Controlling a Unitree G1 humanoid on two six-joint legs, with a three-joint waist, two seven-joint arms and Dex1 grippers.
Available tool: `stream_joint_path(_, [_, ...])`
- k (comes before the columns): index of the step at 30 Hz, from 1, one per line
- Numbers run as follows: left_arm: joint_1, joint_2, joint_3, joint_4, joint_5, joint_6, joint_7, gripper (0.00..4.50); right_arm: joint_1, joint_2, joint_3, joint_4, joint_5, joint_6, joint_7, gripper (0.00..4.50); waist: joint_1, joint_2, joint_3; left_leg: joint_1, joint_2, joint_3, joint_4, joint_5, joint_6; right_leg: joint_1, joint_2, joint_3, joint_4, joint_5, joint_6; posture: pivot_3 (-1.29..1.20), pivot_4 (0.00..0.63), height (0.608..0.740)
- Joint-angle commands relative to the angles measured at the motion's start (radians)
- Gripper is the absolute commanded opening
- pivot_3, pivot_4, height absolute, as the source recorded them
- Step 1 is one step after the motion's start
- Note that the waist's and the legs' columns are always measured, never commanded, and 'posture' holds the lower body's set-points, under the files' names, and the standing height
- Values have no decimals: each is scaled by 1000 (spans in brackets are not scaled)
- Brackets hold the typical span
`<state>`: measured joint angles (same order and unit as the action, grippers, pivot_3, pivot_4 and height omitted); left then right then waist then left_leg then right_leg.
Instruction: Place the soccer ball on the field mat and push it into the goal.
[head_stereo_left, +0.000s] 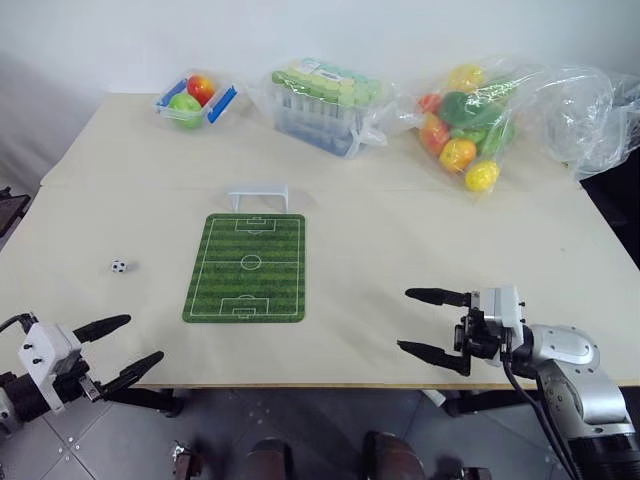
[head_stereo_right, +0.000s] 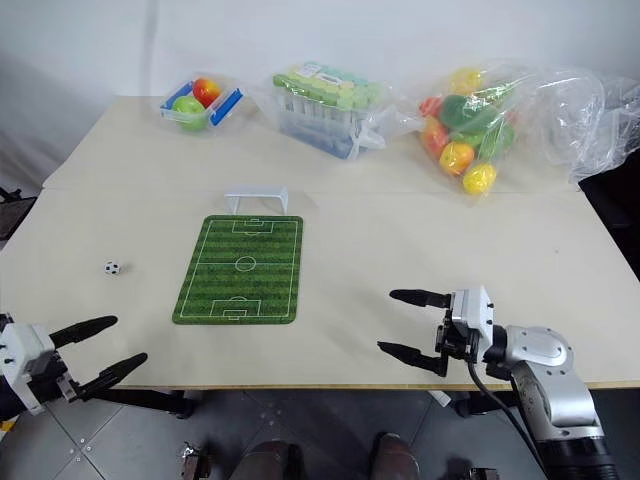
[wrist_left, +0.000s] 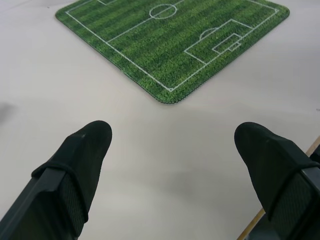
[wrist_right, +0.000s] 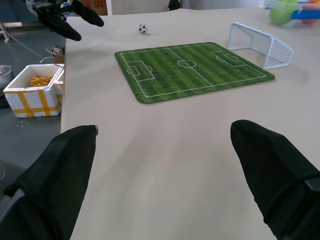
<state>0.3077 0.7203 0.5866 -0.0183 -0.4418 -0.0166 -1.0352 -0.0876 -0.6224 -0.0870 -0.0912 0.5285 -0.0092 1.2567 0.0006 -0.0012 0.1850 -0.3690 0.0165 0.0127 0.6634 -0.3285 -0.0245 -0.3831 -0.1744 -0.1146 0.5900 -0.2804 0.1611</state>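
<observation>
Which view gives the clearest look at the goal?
The right wrist view: the goal shows from the side there, netting and frame plain, standing at the far end of the mat. Both eye views show it as a small white frame from above.

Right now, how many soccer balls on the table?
1. The soccer ball sits on the bare table, left of the field mat, not on it. Others could be hidden in the plastic bags at the back.
</observation>
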Motion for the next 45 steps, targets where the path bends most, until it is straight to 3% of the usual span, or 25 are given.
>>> stream_joint_path(1, [9,-7,26,-14,-26,3,17,4478,4,-9,-10,-6,-1,-31,21,4500,0,0,0,0,0,0,0,0,0,0,0,0,0,0,0,0,150,740])
stream_joint_path(7, [25,-93,163,2,-175,81,106,4478,-15,65,22,-71,64,-21,22,4500,-5,0,0,0,1,0,0,0,0,0,1,1,0,0,0,0,150,740])
stream_joint_path(13, [66,-278,286,77,-151,-36,311,4478,-78,233,44,-112,55,-73,-115,4500,-3,0,0,1,2,1,1,-1,-1,0,2,2,0,0,0,0,150,740])
stream_joint_path(16, [90,-368,295,45,-151,-71,391,4478,-83,273,53,-95,32,-124,-117,4500,3,-3,-2,1,2,1,3,-3,0,0,2,2,0,0,0,0,150,740])
stream_joint_path(20, [80,-414,255,-21,-180,-57,433,4478,-85,261,63,-77,24,-141,-92,4500,22,-6,-4,0,3,1,4,-3,-1,0,3,2,0,0,-1,0,150,740])
stream_joint_path(28, [-162,-274,126,-74,-124,104,610,4478,-106,232,56,-20,26,-156,-61,4500,21,-7,-4,1,4,0,5,-3,-1,0,4,2,2,0,-2,0,150,740])
stream_joint_path(35, [-489,-135,-14,225,37,163,710,4478,-107,236,72,-16,15,-164,-78,4500,9,-6,-4,1,4,2,4,-3,-2,-1,6,3,3,0,-2,0,150,740])
stream_joint_path(45, [-593,-116,-63,420,104,140,715,4478,-68,239,67,-47,-4,-176,-141,4500,-3,-7,-4,0,5,7,2,-3,-3,-6,6,4,3,0,-2,0,150,740])
